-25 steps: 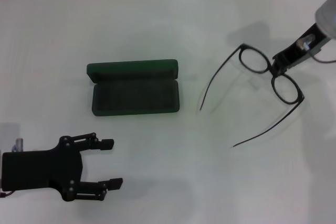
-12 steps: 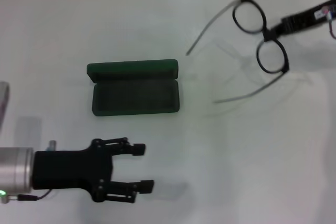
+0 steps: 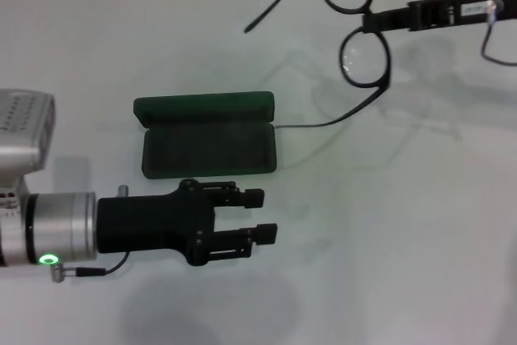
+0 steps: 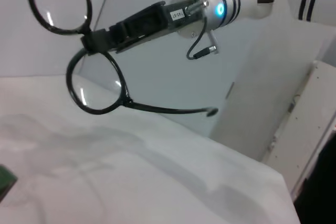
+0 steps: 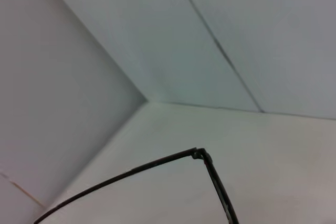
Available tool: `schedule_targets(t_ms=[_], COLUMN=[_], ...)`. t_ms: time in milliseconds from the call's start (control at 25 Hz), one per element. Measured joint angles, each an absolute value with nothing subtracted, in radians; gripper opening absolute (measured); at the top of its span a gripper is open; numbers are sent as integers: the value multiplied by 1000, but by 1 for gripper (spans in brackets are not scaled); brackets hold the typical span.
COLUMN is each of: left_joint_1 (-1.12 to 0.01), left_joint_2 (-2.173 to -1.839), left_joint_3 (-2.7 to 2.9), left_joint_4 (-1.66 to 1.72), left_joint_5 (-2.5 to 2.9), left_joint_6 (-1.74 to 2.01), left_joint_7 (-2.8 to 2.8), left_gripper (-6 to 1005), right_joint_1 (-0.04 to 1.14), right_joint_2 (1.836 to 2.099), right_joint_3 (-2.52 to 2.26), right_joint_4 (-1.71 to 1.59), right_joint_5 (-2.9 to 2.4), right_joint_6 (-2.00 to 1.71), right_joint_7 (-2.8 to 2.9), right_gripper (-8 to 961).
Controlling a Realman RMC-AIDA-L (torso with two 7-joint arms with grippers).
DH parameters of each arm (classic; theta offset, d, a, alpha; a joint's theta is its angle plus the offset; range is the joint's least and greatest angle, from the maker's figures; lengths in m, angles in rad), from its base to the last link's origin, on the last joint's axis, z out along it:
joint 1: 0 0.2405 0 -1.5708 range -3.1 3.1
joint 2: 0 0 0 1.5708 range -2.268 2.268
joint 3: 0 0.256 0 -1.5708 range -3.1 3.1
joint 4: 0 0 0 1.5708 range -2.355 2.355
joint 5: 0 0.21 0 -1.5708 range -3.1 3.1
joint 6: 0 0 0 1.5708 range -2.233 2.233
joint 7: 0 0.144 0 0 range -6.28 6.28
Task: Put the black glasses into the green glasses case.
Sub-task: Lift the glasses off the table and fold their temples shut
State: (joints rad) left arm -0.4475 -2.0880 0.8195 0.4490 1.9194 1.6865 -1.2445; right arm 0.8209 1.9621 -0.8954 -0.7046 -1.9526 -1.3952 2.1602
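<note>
The black glasses hang in the air above the table's far right, temple arms unfolded. My right gripper is shut on their bridge, between the two lenses. The left wrist view shows the same hold, with the right gripper on the glasses. One temple arm crosses the right wrist view. The green glasses case lies open on the table left of the glasses, lid tipped back. My left gripper hovers open just in front of the case, holding nothing.
The white table spreads around the case. A white wall stands behind the table's far edge. A green corner of the case shows at the edge of the left wrist view.
My right gripper has lifted the glasses and carried them left and farther back. My left arm has slid right, to just in front of the case.
</note>
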Motion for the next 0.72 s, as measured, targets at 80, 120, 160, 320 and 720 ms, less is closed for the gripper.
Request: schedule_targets(t_ms=[80, 120, 160, 320, 720], left_joint_1=[-460, -468, -476, -487, -499], left_joint_2=[-2090, -2091, -2091, -2091, -2090], left_joint_3=[828, 831, 832, 830, 835], left_joint_4=[433, 419, 404, 375, 333], left_joint_5=[1918, 1917, 1914, 1873, 1792], left_joint_6=[1683, 1683, 1683, 1685, 1684], left_joint_7=[-1212, -1194, -1182, -1169, -1131], left_gripper=[747, 707, 667, 506, 82], right_joint_1=[814, 804, 804, 795, 799], right_joint_2=[1972, 1984, 1984, 2005, 2025], right_joint_3=[-895, -895, -895, -894, -901], right_joint_4=[-686, -664, -664, -603, -434], right_joint_5=[-1913, -1861, -1861, -1784, -1697], right_joint_6=[-1393, -1391, -1391, -1388, -1361], right_joint_7=[2139, 2110, 2110, 2049, 1890], right_gripper=[38, 38, 38, 38, 38])
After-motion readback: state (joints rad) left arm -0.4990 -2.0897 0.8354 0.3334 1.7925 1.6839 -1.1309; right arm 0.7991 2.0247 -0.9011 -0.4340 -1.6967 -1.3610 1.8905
